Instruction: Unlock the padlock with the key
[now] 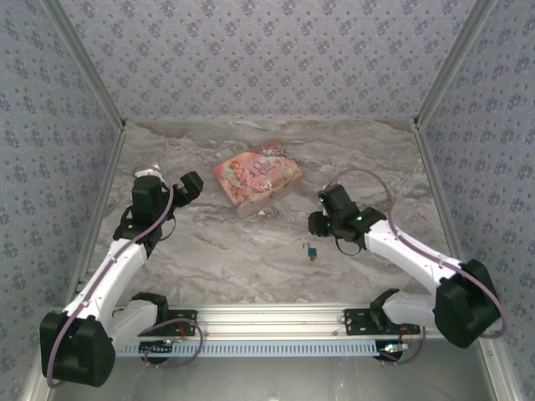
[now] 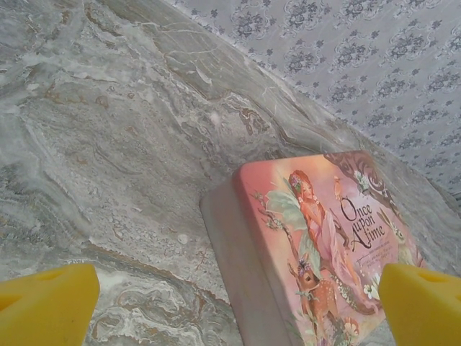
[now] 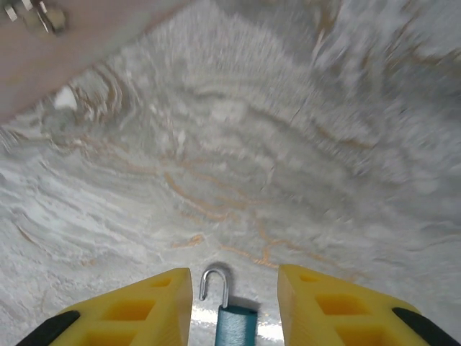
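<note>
My right tool (image 3: pixel 232 282) hangs low over the grey marbled desk (image 1: pixel 234 251), its yellow fingers (image 3: pixel 137 310) parted to a middling gap. The tiny padlock with a teal body and silvery shackle (image 3: pixel 234 324) lies flat on the desk in that gap, with the shackle pointing away from the wrist. As far as I can tell it touches neither finger, so I judge the gap leaves it free rather than gripped. The shackle reads as a hook with one end loose, which may mean it is open, though I cannot be sure. My left tool (image 2: pixel 234 306) is spread wide and holds nothing. It sits well apart from the padlock, near the pink illustrated rectangular box (image 2: pixel 317 245), I think to keep clear of the work.
</note>
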{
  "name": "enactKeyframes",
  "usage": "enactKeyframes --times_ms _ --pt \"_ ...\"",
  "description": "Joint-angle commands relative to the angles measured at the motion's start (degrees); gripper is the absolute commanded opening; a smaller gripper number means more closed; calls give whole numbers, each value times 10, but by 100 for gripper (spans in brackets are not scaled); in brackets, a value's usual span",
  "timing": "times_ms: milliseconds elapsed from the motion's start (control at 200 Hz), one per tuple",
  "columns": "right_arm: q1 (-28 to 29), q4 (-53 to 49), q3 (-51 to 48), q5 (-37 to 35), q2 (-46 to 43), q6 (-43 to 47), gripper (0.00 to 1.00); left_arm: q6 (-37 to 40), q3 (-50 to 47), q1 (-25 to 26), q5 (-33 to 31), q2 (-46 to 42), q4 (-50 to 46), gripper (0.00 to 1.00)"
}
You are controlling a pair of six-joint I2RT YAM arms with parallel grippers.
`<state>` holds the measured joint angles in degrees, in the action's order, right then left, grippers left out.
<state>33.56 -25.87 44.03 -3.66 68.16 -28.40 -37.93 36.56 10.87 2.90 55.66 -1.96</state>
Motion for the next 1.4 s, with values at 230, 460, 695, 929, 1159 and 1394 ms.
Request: enactKeyframes --times_ms 230,460,695,929,1159,1394 --pt "-43 31 -42 -76 -210 62 52 10 9 -4 -10 4 1 99" --pt "-84 31 -103 -98 -343 60 74 13 10 -5 -12 4 0 99" --pt "-117 59 -162 -108 -422 62 100 29 20 -6 -22 4 -5 99" --pt "-136 119 -195 -132 -419 122 100 151 59 -13 -90 0 0 99" --pt "-170 242 -244 -172 -398 226 100 261 22 -12 -188 -12 119 99" --pt "-263 343 -251 -111 -272 233 100 305 1 -14 -215 5 146 99"
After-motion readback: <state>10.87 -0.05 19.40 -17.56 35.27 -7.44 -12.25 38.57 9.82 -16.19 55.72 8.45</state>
